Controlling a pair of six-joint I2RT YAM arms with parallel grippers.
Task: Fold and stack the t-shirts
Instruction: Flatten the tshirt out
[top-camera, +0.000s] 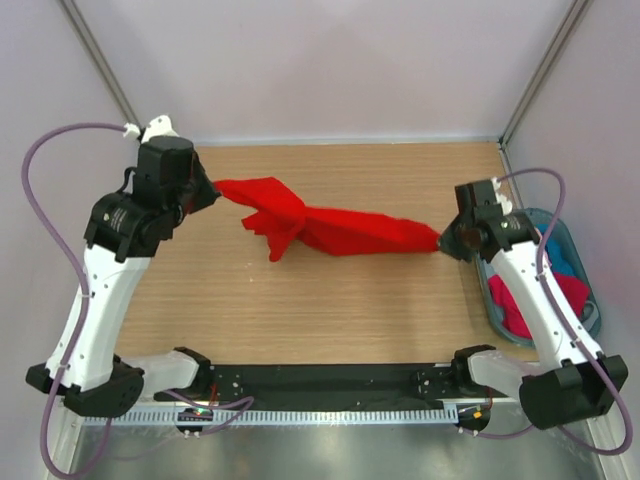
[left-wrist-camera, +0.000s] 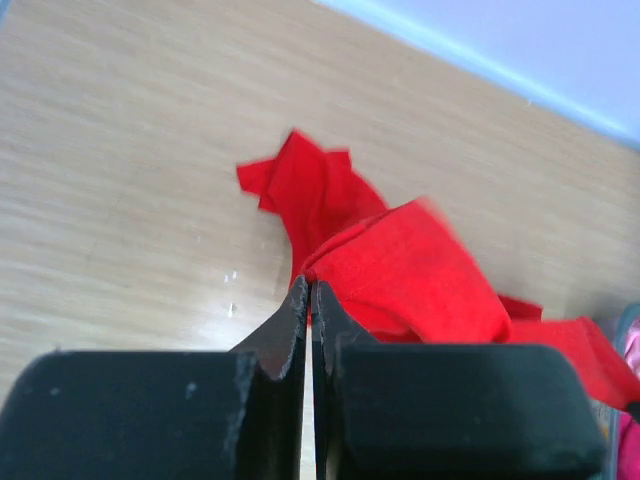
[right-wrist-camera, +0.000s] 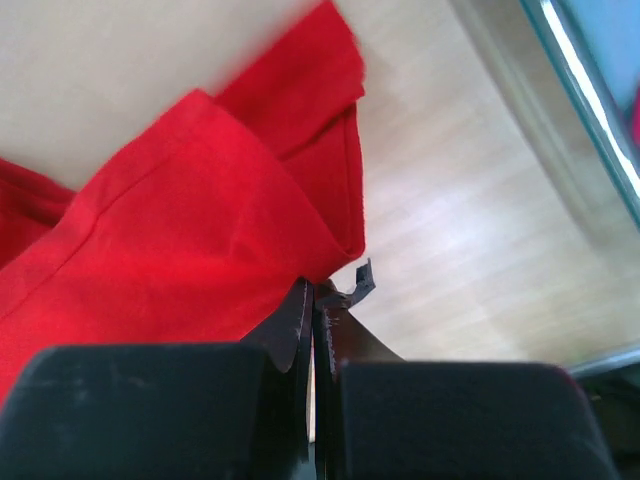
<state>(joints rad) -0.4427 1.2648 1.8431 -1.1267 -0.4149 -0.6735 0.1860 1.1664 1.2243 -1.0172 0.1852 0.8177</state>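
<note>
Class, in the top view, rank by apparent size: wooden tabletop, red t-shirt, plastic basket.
Largest: wooden tabletop.
Then red t-shirt and plastic basket, too alike to rank; the basket is partly hidden.

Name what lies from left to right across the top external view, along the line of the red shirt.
In order: left pincer → red t-shirt, pulled out between both shut pincers → right pincer → plastic basket.
</note>
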